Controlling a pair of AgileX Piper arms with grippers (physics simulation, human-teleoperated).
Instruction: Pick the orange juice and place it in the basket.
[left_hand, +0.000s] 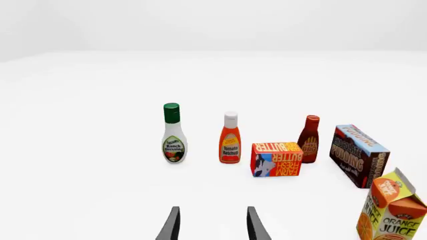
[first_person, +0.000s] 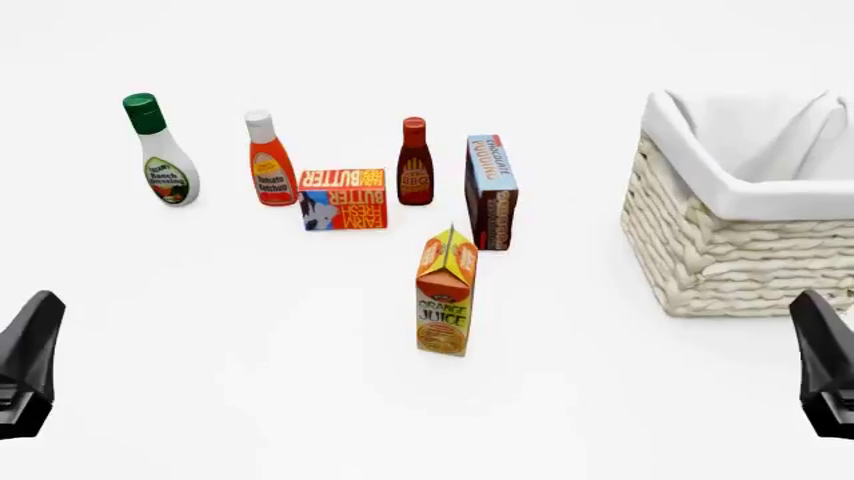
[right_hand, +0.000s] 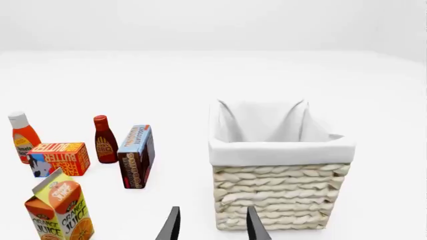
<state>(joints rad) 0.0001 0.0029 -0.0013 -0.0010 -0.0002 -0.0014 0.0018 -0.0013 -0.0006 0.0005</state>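
**Both Grippers Parted and Empty as Juice Carton Stands on the Table**

The left gripper has its two dark fingers spread with nothing between them, low at the near left edge of the front view. The right gripper is likewise parted and empty, at the near right edge. Both are well apart from the groceries. The orange juice, a gable-top carton, stands upright on the white table, nearest of the groceries to the arms and about midway between them. Just behind it stands the chocolate pudding box, on end. To the left of that box, a row: a dark red BBQ sauce bottle, a butter box, a tomato ketchup bottle and a ranch dressing bottle with a green cap. The wicker basket, lined with white cloth, sits at the far right, well apart from the carton.
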